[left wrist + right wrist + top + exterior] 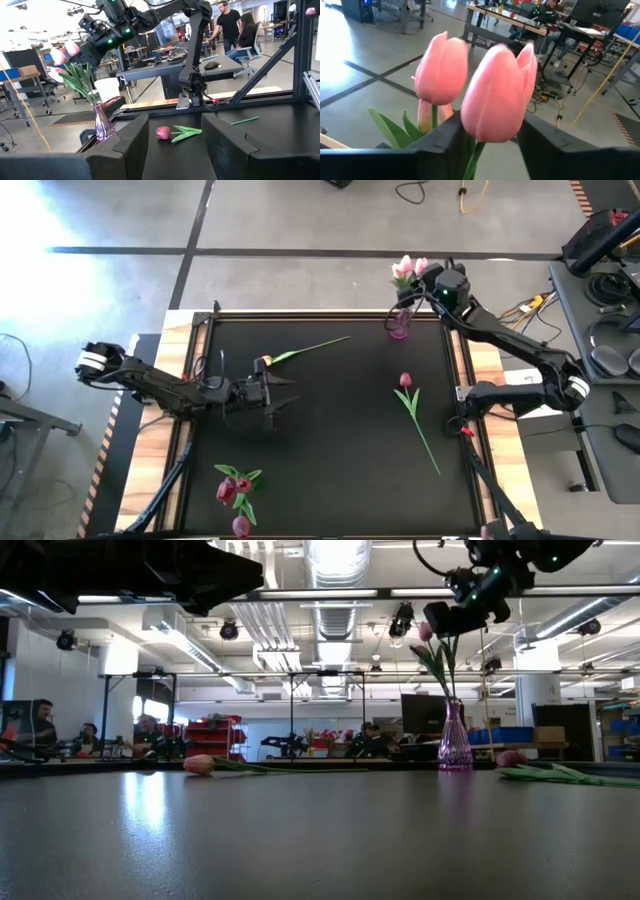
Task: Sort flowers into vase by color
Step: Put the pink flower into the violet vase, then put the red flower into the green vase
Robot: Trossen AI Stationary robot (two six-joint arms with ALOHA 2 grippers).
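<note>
A clear pink glass vase (pixel 399 326) stands at the table's far right and holds pale pink tulips (pixel 408 268); it also shows in the low view (pixel 455 743). My right gripper (pixel 490 142) is open high above the vase, beside the pink heads (pixel 495 95), with one stem (pixel 472 162) rising between its fingers. My left gripper (pixel 283 394) is open and empty well above the table at centre left, pointing right. A pale pink tulip (pixel 300 350) lies on the table just beyond it. A magenta tulip (pixel 413 405) lies at the right and shows between the left fingers (pixel 163 132).
Several magenta tulips (pixel 233 488) stand bunched at the table's near left edge; what holds them I cannot make out. The black mat (pixel 340 460) is bare in the middle. People sit and stand at desks beyond the table (pixel 230 25).
</note>
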